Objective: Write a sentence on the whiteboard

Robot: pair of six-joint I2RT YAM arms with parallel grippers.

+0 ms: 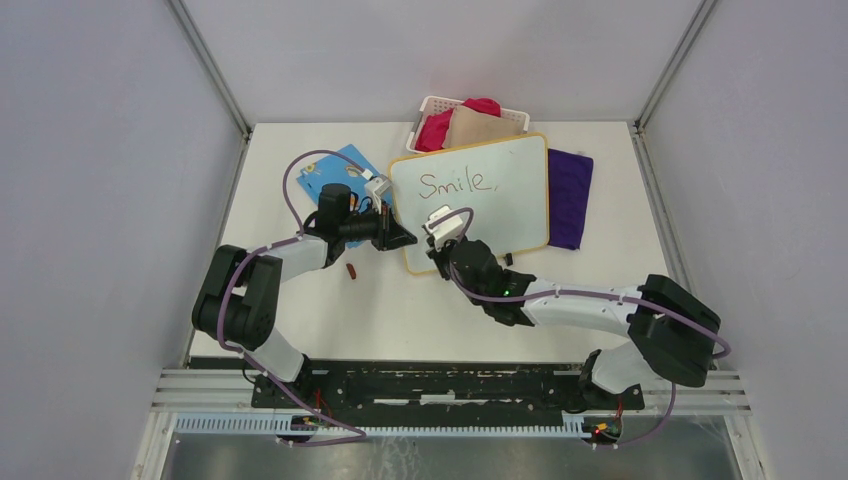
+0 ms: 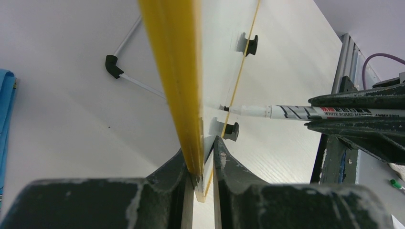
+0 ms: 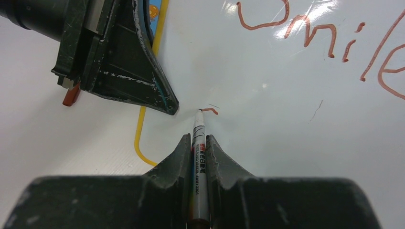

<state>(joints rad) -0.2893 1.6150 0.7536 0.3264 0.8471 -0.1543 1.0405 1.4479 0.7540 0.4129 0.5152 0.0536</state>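
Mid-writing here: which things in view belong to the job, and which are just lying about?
In the job: whiteboard; "Smile," written on it; marker in the right gripper; left gripper clamping the board's edge.
Lying about: blue card; purple cloth; basket of cloths; small red piece.

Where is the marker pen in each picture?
Top view: hidden under the right gripper, by the lower left corner of the whiteboard.
Left wrist view: the marker lies level at mid right, tip on the board.
Right wrist view: bottom centre, between the jaws, tip pointing up.
Shared landmark: the board's yellow frame, clamped by the left gripper.
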